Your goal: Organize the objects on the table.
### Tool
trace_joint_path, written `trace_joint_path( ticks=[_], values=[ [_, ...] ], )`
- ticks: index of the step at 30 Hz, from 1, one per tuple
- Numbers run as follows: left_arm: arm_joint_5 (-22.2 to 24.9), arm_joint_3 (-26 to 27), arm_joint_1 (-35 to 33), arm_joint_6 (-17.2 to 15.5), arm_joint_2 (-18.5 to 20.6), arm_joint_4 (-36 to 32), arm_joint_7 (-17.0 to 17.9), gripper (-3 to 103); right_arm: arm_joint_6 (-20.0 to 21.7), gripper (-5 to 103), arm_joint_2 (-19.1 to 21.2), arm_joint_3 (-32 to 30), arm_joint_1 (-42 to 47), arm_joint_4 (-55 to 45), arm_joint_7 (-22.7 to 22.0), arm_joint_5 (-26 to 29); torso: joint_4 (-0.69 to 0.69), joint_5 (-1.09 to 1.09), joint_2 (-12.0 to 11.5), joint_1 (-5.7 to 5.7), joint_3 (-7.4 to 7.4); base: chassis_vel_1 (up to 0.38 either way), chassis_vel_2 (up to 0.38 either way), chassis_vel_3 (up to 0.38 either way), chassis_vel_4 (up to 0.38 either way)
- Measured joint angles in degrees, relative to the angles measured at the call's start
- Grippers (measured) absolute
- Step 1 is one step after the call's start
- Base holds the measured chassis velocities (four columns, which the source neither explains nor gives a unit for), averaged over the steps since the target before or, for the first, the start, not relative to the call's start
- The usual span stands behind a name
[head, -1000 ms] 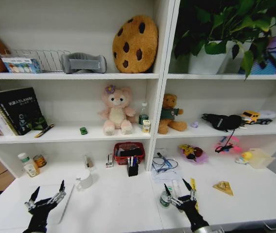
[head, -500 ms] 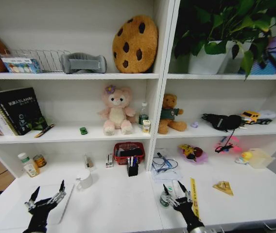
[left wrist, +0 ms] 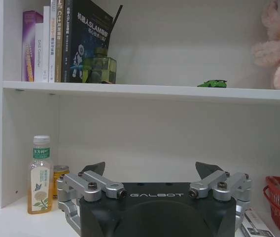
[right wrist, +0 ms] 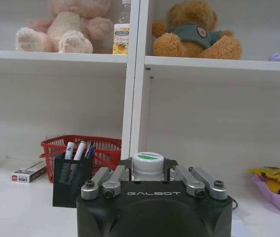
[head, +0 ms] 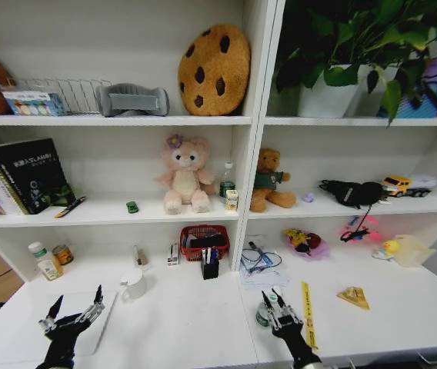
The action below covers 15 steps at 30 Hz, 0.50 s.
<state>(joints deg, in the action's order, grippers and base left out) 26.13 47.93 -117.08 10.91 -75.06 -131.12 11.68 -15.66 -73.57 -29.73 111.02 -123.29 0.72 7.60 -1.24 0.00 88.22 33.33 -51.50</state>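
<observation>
Right gripper (head: 275,302) sits low over the front of the smooth white table (head: 188,323), its metal fingers clamped on the bottle (right wrist: 148,165), a tall clear one with a green-topped cap, standing upright on the tabletop. A second ago those fingers were splayed wide with the bottle beside them; now they have drawn in around it.

Left gripper (head: 71,306) hovers at the table's left front with fingers spread wide and nothing between them, same spot as before, above the slim flat sheet (head: 88,338) lying on the surface.

Just right of the bottle lies a thin yellow strip (head: 308,315), and past it a flat yellow triangular piece (head: 354,297). Behind the bottle stands a black mesh pen holder (right wrist: 70,179) stuffed with pens, in front of a red plastic basket (right wrist: 81,148). A white mug (head: 133,284) sits mid-table.

On the shelf above, the tiny green toy car (left wrist: 212,83) is parked beside the fluffy pink plush (head: 182,175); a brown teddy bear (right wrist: 194,29) sits in the next bay. At the far left stands a tall clear bottle of yellow drink (left wrist: 40,175).
</observation>
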Motion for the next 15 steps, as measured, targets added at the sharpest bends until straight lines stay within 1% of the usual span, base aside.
trace_joint_path(
  ticks=[6, 8, 9, 11, 12, 14, 15],
  values=[
    [0.0, 0.0, 0.0, 0.0, 0.0, 0.0, 0.0, 100, 0.0, 30, 0.3, -0.9, 1.7, -2.2, -0.2, 0.6, 0.0, 0.01, 0.0, 0.0, 0.0, 0.0, 0.0, 0.0, 0.0],
    [0.0, 0.0, 0.0, 0.0, 0.0, 0.0, 0.0, 100, -0.1, 30, 0.2, -2.0, 4.7, -5.0, -0.5, 0.6, 0.0, 0.0, 0.0, 0.0, 0.0, 0.0, 0.0, 0.0, 0.0],
    [0.0, 0.0, 0.0, 0.0, 0.0, 0.0, 0.0, 100, -0.1, 30, 0.2, -2.0, 4.7, -5.0, -0.5, 0.6, 0.0, 0.0, 0.0, 0.0, 0.0, 0.0, 0.0, 0.0, 0.0],
    [0.0, 0.0, 0.0, 0.0, 0.0, 0.0, 0.0, 100, -0.6, 30, -0.8, -3.6, 8.3, -7.5, -1.1, 0.6, 0.0, 0.0, 0.0, 0.0, 0.0, 0.0, 0.0, 0.0, 0.0],
    [0.0, 0.0, 0.0, 0.0, 0.0, 0.0, 0.0, 100, -0.6, 30, -0.8, -3.6, 8.3, -7.5, -1.1, 0.6, 0.0, 0.0, 0.0, 0.0, 0.0, 0.0, 0.0, 0.0, 0.0],
    [0.0, 0.0, 0.0, 0.0, 0.0, 0.0, 0.0, 100, -1.5, 30, -1.9, -4.6, 13.1, -9.7, -2.2, 0.2, -0.01, 0.0, 0.0, 0.0, 0.0, 0.0, 0.0, 0.0, 0.0],
    [0.0, 0.0, 0.0, 0.0, 0.0, 0.0, 0.0, 100, -1.5, 30, -1.9, -4.6, 13.1, -9.7, -2.2, 0.2, -0.01, 0.0, 0.0, 0.0, 0.0, 0.0, 0.0, 0.0, 0.0]
  ],
)
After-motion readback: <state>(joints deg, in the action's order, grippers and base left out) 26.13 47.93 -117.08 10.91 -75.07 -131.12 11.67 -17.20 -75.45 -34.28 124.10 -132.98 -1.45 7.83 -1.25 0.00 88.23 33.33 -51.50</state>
